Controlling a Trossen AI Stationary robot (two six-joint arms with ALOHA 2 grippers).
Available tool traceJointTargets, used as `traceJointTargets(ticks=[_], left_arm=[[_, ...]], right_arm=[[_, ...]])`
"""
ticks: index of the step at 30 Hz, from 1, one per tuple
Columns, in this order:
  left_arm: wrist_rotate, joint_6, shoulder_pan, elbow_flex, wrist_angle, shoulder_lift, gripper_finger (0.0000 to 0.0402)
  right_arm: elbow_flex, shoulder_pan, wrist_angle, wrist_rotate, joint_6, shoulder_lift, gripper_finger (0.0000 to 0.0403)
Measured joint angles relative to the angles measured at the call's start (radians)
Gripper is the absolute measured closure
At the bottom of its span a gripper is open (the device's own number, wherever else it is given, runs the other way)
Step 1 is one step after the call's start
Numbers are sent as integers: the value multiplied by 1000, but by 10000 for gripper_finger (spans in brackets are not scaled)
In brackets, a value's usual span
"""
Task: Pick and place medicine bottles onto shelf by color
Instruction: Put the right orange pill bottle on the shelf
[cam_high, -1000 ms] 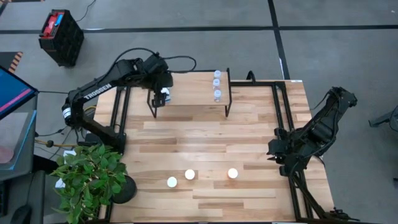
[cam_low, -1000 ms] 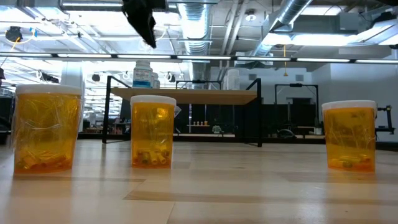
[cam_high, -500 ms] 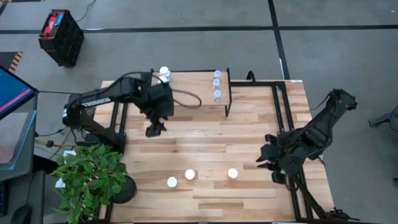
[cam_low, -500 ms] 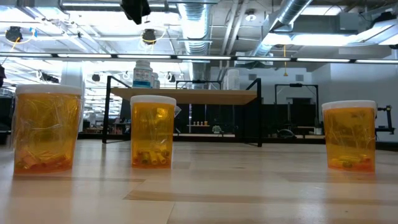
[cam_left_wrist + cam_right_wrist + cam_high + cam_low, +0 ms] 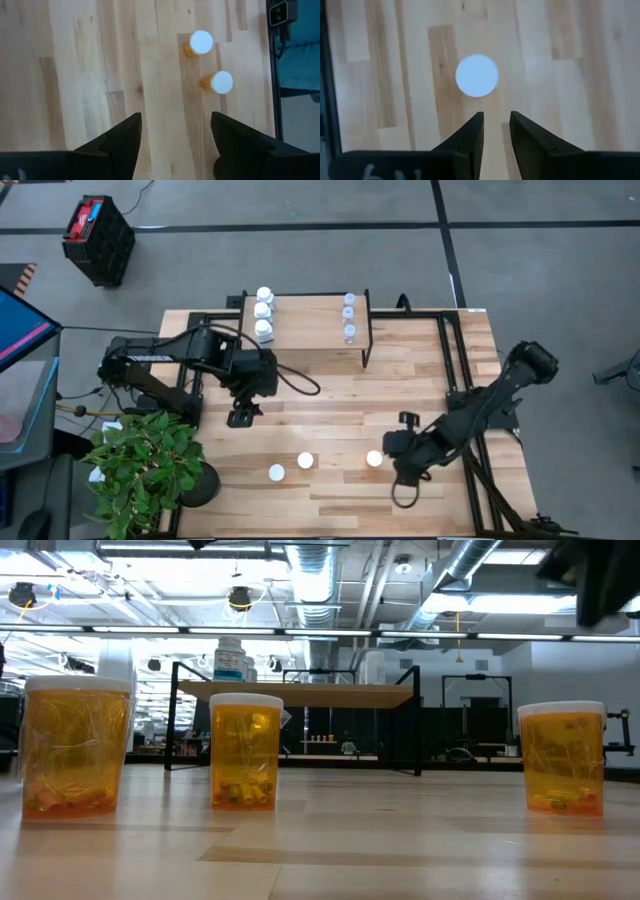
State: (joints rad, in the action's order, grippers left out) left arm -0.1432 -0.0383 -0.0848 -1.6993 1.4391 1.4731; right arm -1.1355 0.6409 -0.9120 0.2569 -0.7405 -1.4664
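The shelf (image 5: 305,320) stands at the far edge of the table (image 5: 330,395). On its left end three white bottles (image 5: 263,313) stand in a row. On its right end three clear bluish bottles (image 5: 349,317) stand in a row. Three orange bottles (image 5: 245,750) with white caps stand in a line near the front edge of the table. Small things lie at the bottom inside them; I cannot tell what.

The left gripper (image 5: 240,416) is empty, its fingers apart. It has come away from the shelf to the middle of the table's left half. One second ago the third white bottle was just below its open fingers.

The right gripper (image 5: 392,445) has swung in from the right edge. Now it hangs just beside the rightmost orange bottle (image 5: 477,75). Its fingers are a narrow gap apart and hold nothing.
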Motion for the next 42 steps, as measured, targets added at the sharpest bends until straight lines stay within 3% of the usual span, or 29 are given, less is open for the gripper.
traceJointTargets(ticks=[5,14,21,25,29,35,38,42], left_arm=[[20,-28,-31,0,1,0,178],[65,-37,-45,0,15,1,178],[107,-27,-45,0,18,1,178],[112,-22,-45,0,38,1,178],[129,-23,-45,1,48,1,178],[133,-23,-45,1,46,1,178],[133,-27,-45,1,46,1,178],[133,-27,-45,1,45,1,178]], right_arm=[[-3,-38,84,-126,42,-93,285],[-140,-153,23,-389,117,-192,285],[-279,-185,-94,-349,251,-164,285],[-282,-187,-113,-359,258,-141,285],[-282,-205,-125,-362,376,-133,285],[-282,-220,-132,-384,339,-149,284],[-281,-224,-150,-384,334,-152,269],[-281,-232,-150,-363,354,-152,219]])
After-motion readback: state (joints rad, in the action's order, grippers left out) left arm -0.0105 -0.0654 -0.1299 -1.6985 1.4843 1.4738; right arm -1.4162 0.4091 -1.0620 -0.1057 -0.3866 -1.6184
